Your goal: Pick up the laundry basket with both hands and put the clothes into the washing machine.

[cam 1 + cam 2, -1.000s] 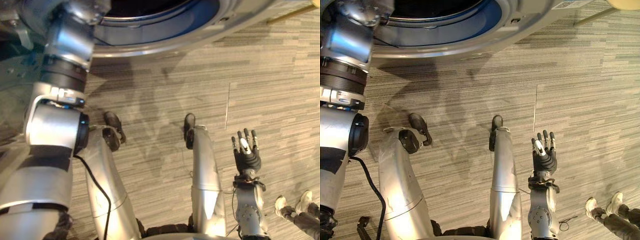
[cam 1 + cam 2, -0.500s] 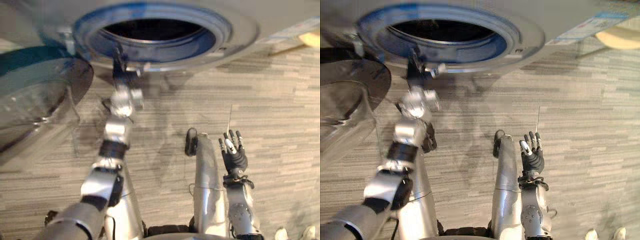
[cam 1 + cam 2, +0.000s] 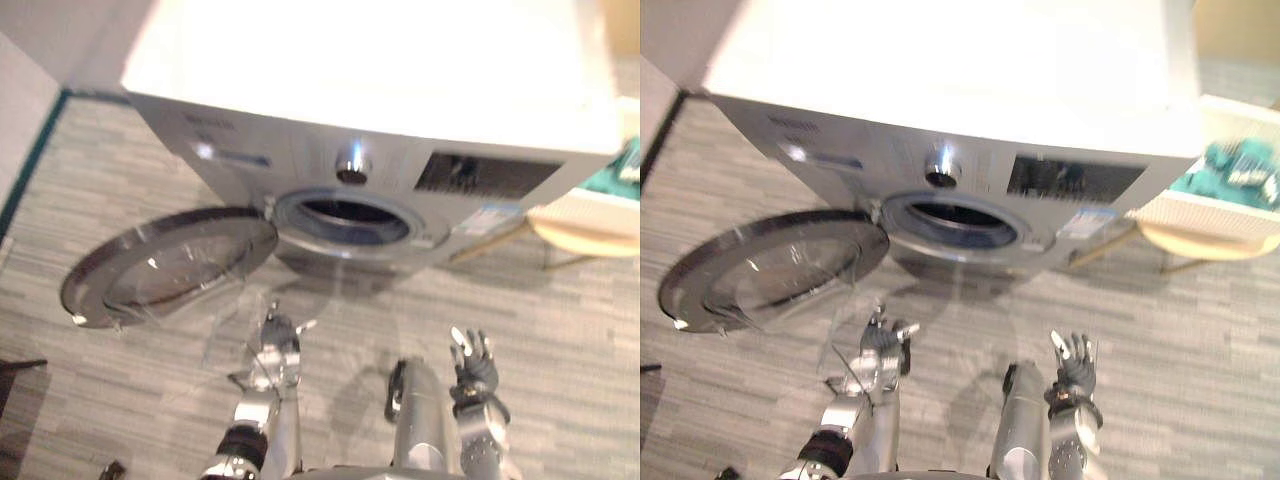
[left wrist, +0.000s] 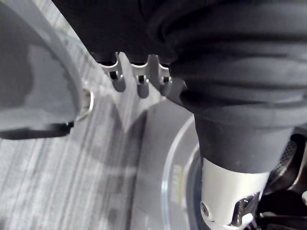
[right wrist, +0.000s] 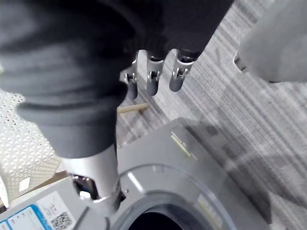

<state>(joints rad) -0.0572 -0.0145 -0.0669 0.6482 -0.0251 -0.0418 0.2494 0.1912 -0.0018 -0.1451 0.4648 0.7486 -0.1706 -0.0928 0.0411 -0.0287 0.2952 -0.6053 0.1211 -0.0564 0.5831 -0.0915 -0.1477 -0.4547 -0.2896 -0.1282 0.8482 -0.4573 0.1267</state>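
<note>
The silver washing machine [image 3: 340, 150] stands ahead with its round porthole [image 3: 345, 215] uncovered and its glass door [image 3: 165, 265] swung out to the left. A white perforated laundry basket [image 3: 1215, 210] with teal clothes [image 3: 1235, 165] sits to the machine's right on a low wooden stool [image 3: 1200, 245]. My left hand [image 3: 277, 345] is low in front of the porthole, open and holding nothing. Further right, my right hand [image 3: 470, 362] is raised with straight fingers [image 5: 153, 79], also open. The basket's wall [image 5: 24, 143] shows beside the machine in the right wrist view.
Grey striped carpet [image 3: 100, 190] runs all around the machine. The open door takes up the floor space at the left front. A pale wall [image 3: 30, 90] with a dark skirting line runs along the far left.
The whole picture has shifted: the camera now takes in the entire machine, the door and the basket. My left hand has moved away from the porthole's rim. The right hand stays raised and open.
</note>
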